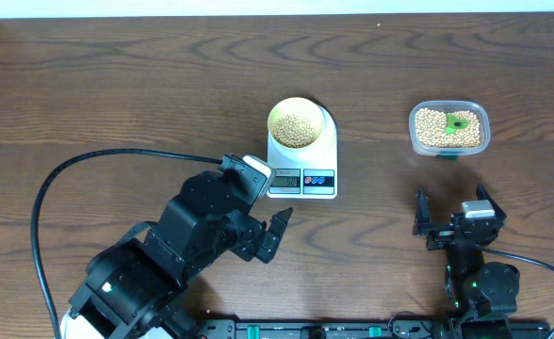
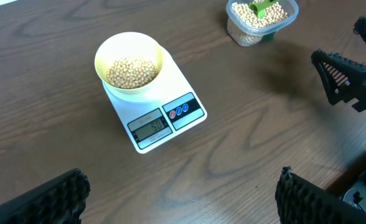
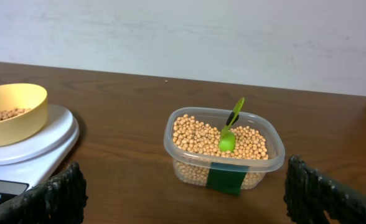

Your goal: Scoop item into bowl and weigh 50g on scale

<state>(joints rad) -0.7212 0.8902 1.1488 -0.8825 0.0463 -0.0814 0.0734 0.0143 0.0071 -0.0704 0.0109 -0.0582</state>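
The pale yellow-green bowl [image 1: 296, 123] stands on the white scale [image 1: 307, 179] and holds beans [image 1: 296, 126]; it also shows in the left wrist view [image 2: 128, 62] and the right wrist view [image 3: 12, 112]. The scale's display [image 2: 150, 128] reads about 50. More beans [image 1: 447, 127] fill a clear tub [image 3: 223, 149], with a green scoop [image 3: 229, 127] resting in them. My left gripper [image 1: 275, 234] is open and empty, near the table's front, below the scale. My right gripper [image 1: 451, 212] is open and empty, in front of the tub.
The tub [image 1: 449, 129] with a dark green label sits at the right back of the wooden table. A black cable [image 1: 51, 188] loops at the left. A pale wall runs behind the table in the right wrist view.
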